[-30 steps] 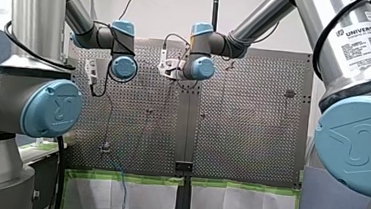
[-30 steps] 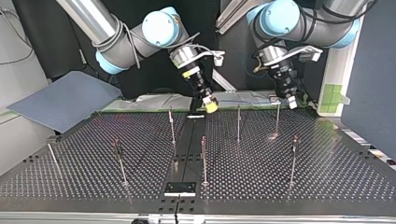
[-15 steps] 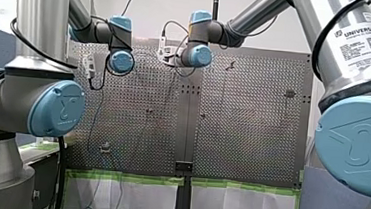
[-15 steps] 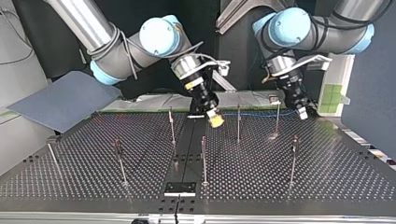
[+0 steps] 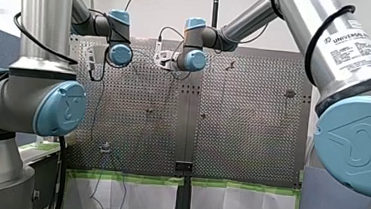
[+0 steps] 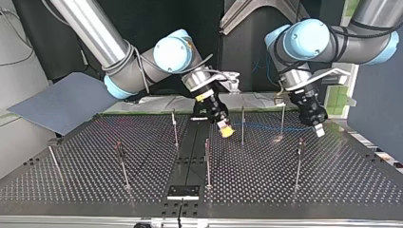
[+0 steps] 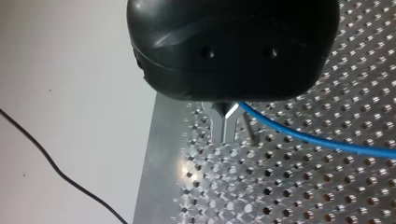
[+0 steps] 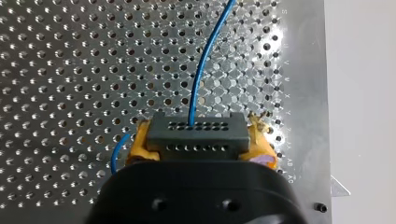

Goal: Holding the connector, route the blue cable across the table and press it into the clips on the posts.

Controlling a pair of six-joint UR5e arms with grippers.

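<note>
In the right wrist view my right gripper (image 8: 196, 140) has its yellow pads (image 8: 140, 142) shut on a dark grey connector (image 8: 196, 133). The blue cable (image 8: 205, 60) leaves the connector's face and runs ahead over the perforated table (image 8: 70, 70). In the top view that gripper (image 6: 227, 131) hangs low near the table's middle. From it the cable (image 6: 261, 126) stretches to my left gripper (image 6: 317, 130) at the view's right. In the left wrist view the metal fingers (image 7: 224, 125) are shut, and the cable (image 7: 303, 138) comes out from between them.
Several thin posts with clips stand on the table: one (image 6: 242, 126) just beside the connector, one (image 6: 283, 121) along the cable, others (image 6: 207, 164) (image 6: 298, 164) nearer the camera. A grey-blue board (image 6: 66, 99) lies off the table at the top view's left.
In the top view both grippers have come forward from the far edge over the table. The blue cable now stretches between them, past two posts.
</note>
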